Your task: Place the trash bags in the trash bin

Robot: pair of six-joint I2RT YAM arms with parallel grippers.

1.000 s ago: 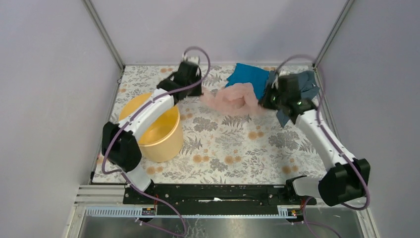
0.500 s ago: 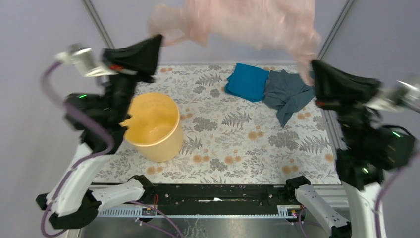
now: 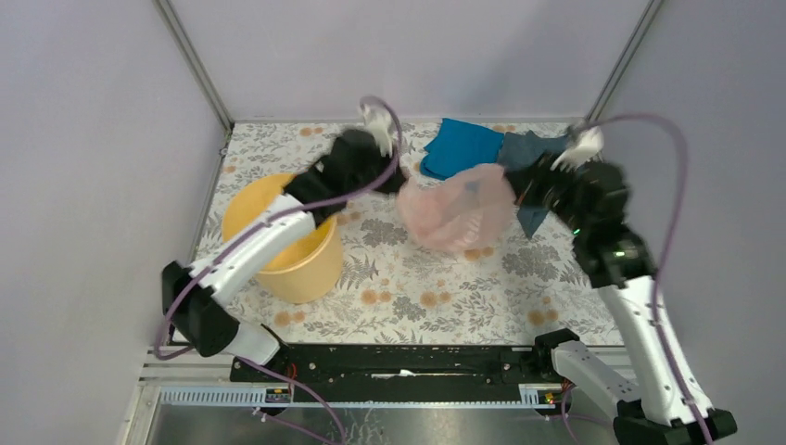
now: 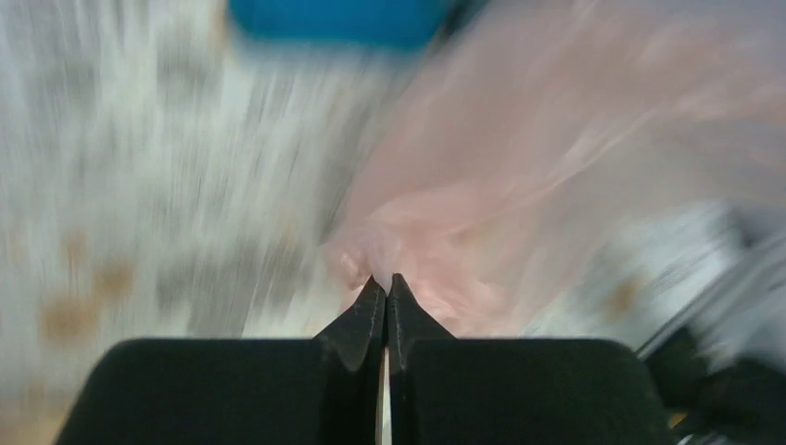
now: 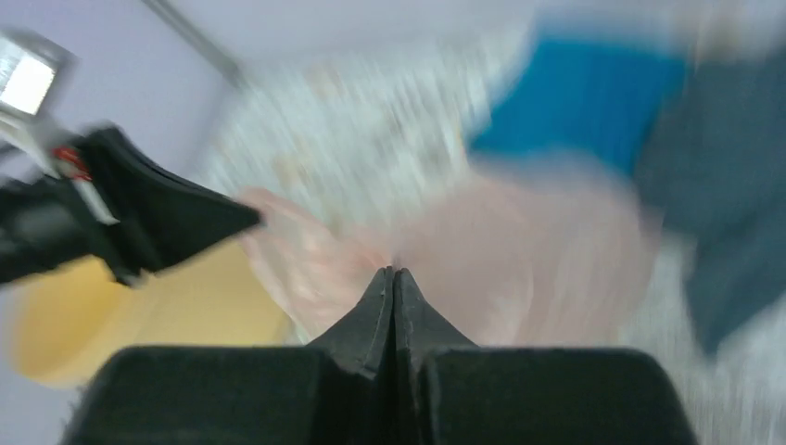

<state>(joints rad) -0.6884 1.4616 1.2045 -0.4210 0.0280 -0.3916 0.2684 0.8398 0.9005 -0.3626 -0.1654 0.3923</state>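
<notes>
The pale-pink trash bag [image 3: 456,208] hangs puffed between my two grippers, above the table's middle back. My left gripper [image 3: 399,183] is shut on its left edge, and my right gripper [image 3: 515,188] is shut on its right edge. In the left wrist view the closed tips [image 4: 386,281] pinch pink film [image 4: 556,167]. In the right wrist view the closed tips [image 5: 393,273] pinch the bag [image 5: 519,250]. The yellow-orange trash bin [image 3: 243,206] stands at the left, partly under my left arm; it also shows in the right wrist view [image 5: 139,315]. Both wrist views are motion-blurred.
A blue cloth [image 3: 459,146] and a grey-blue cloth [image 3: 528,148] lie at the back right, behind the bag. The floral table cover [image 3: 426,278] is walled by lilac panels on three sides.
Half a second ago both arms held the bag stretched high near the camera. They have come down and closer together, and the bag now hangs low and puffed above the table.
</notes>
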